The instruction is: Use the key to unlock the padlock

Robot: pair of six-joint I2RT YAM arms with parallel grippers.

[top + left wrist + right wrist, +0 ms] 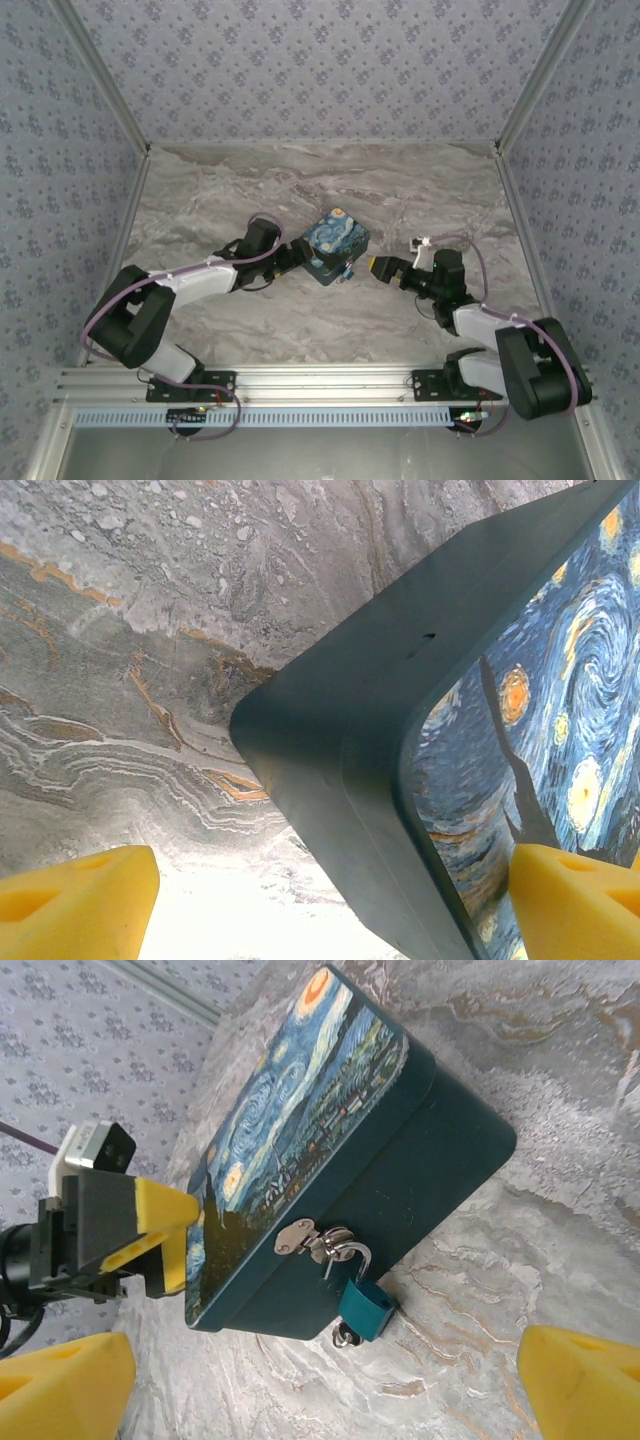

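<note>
The blue padlock (365, 1308) hangs by its thin silvery shackle from the hasp (297, 1237) on the front of the painting-print box (300, 1140). One shackle leg looks lifted out of the body. The silvery key (346, 1336) sticks out of the padlock's underside, resting on the table. My right gripper (325, 1360) is open a short way in front of the padlock, holding nothing. From above, the right gripper (380, 267) sits right of the box (335, 243) and padlock (347, 272). My left gripper (335, 880) is open around the box's left corner (330, 730), one yellow finger (160, 1230) over the lid.
The marble table (330, 190) is bounded by patterned walls (320, 60) at the back and both sides. The aluminium rail (320, 385) with the arm bases runs along the near edge. Bare marble lies behind and in front of the box.
</note>
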